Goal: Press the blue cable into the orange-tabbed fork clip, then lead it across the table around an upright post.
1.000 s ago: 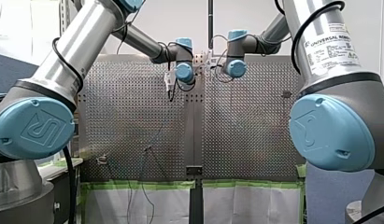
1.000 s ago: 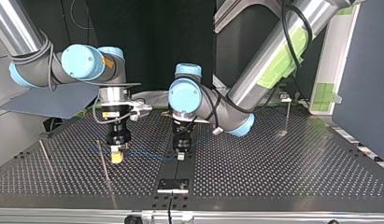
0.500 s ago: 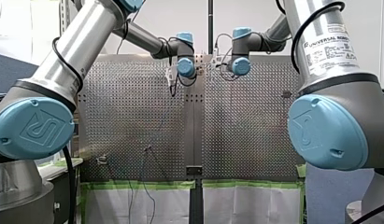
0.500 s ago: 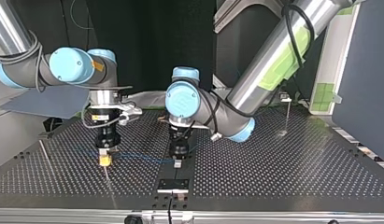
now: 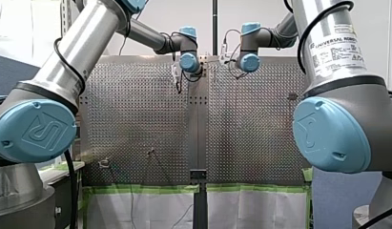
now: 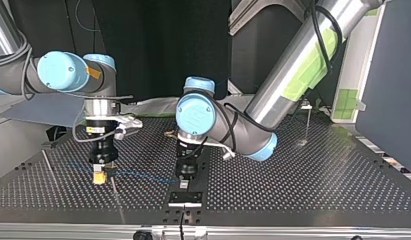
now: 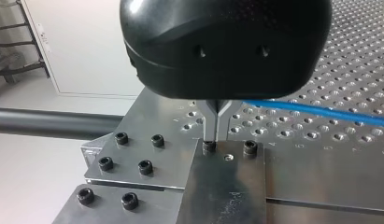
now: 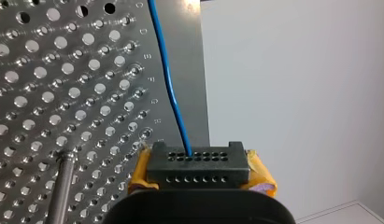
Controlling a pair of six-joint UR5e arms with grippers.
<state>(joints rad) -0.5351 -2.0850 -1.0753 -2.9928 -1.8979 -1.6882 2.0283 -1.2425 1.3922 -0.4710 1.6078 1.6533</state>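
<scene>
The blue cable (image 6: 138,175) runs low over the perforated table between my two grippers. In the top view my left gripper (image 6: 184,185) stands at the middle, just behind a small metal plate (image 6: 185,198). Its metal fingers (image 7: 213,126) are pressed together, and the cable (image 7: 320,112) leads away from them to one side. My right gripper (image 6: 99,179), with yellow pads, is at the top view's left, shut on a dark block with holes; the cable (image 8: 168,84) leaves straight ahead of it. A thin metal post (image 8: 61,186) stands beside it. I cannot make out an orange-tabbed clip.
A thin upright post (image 6: 307,122) stands at the top view's far right. One more slim rod rises near the left edge. Bolted plates (image 7: 138,158) lie under my left gripper. In the front view a small clip (image 5: 104,163) sits at the near left.
Both grippers have moved toward the top view's near edge. My right gripper has also gone further to that view's left, so the cable span between them is longer.
</scene>
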